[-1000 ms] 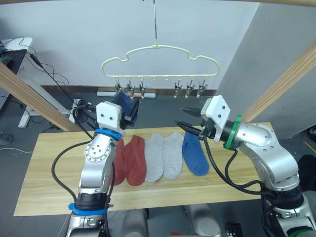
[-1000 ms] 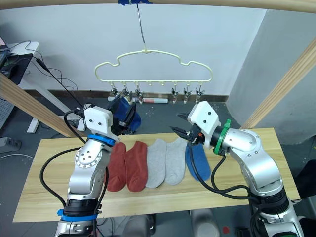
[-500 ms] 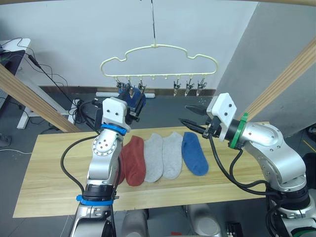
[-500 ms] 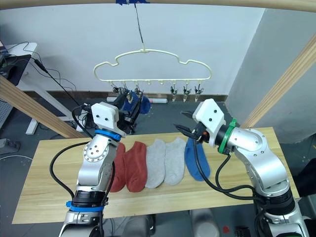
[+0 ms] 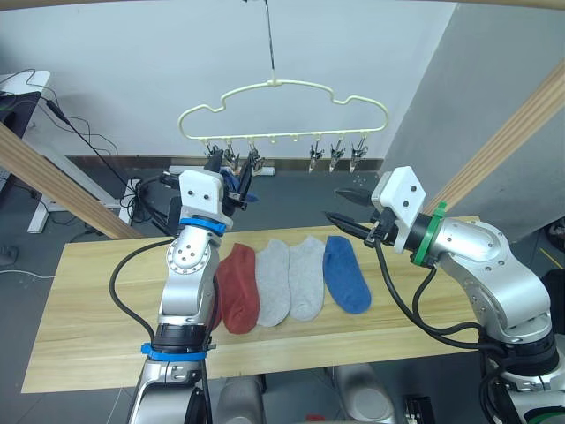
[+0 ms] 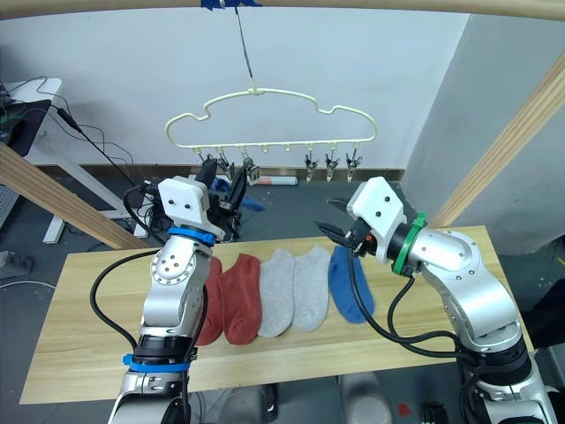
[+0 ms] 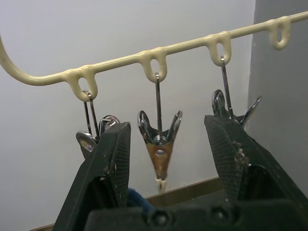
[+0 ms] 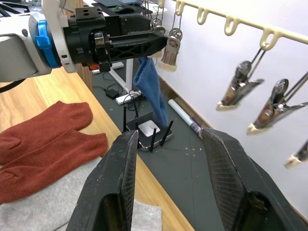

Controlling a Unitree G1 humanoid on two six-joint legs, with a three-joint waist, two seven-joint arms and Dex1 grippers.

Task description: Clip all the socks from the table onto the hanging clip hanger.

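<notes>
- Socks: one blue sock (image 8: 151,91) hanging at clip hanger (image 5: 282,86) left end, by left gripper (image 7: 168,159), fingers spread, empty.
- Red pair (image 6: 231,296), grey pair (image 6: 295,287), second blue sock (image 6: 346,283) along table (image 6: 88,344) middle.
- Right gripper (image 8: 166,178) open, empty.
- Judged: one clipped, five left.

wall (image 5: 132,71): white, grey section at right | floor (image 5: 291,190): dark grey | wooden poles (image 5: 53,181): slanting at both sides | cables (image 5: 88,132): trailing at left

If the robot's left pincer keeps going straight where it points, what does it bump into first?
Probably the middle metal clip hanging from the clip hanger: it sits right between the open left pincer fingers, though depth is hard to judge.
</notes>
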